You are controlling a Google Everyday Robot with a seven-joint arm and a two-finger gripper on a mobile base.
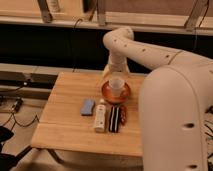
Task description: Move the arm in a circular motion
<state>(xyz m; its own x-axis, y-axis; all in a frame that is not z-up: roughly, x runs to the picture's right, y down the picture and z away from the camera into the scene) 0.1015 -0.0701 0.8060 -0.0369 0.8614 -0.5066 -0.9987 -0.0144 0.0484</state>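
The arm (165, 100) is large and cream-white with small dark dots. It rises from the lower right, reaches up and left to a bend (119, 39), then turns down. Its pale tip, the gripper (115, 72), hangs at the far side of the wooden table (65, 130), just above a clear cup (116, 86) that stands on a round orange-brown plate (116, 94).
On the table lie a blue sponge (87, 106), a white bottle (101, 115), a black-and-white striped item (114, 119) and a small red item (123, 115). Cables (15, 112) lie on the floor at left. A dark rail and shelf (60, 22) run behind the table.
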